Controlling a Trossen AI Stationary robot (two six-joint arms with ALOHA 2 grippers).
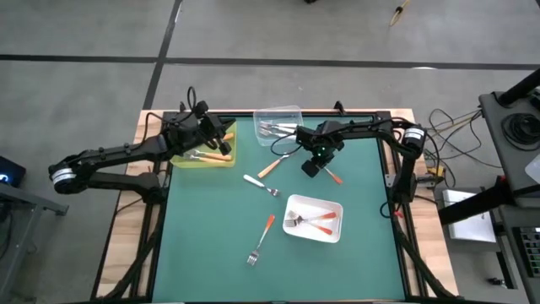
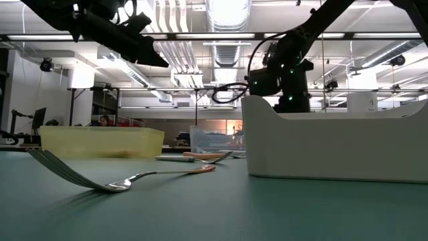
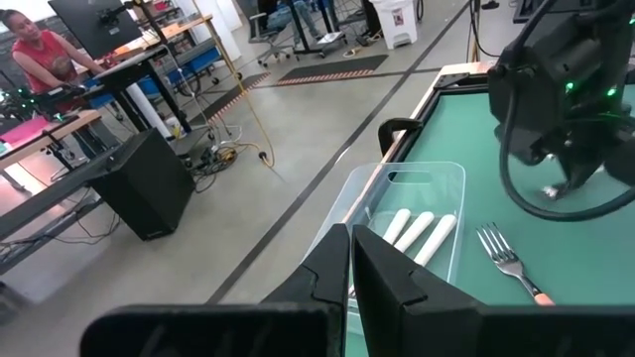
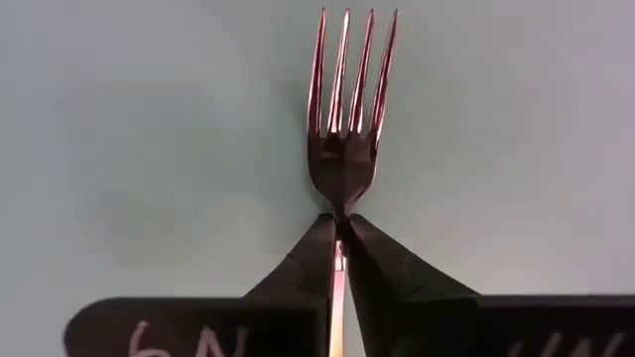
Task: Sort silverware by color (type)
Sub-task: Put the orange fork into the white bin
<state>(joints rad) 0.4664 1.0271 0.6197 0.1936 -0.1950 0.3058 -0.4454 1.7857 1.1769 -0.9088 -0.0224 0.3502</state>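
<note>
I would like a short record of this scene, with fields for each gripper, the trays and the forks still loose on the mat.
right gripper: jaws shut on the neck of a red-orange fork, mid-table on the green mat
left gripper: jaws shut, holding nothing, over the yellow tray
clear tray: white-handled forks
white tray: red-orange forks
loose forks: three others on the mat

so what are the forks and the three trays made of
Forks, like the one in the right gripper: head looks like polished metal, shiny and reflective; handles look like coloured plastic, matte.
Clear tray: see-through, likely thin plastic.
Yellow tray: translucent, likely plastic.
White tray: opaque and smooth, plastic or possibly ceramic.
</note>
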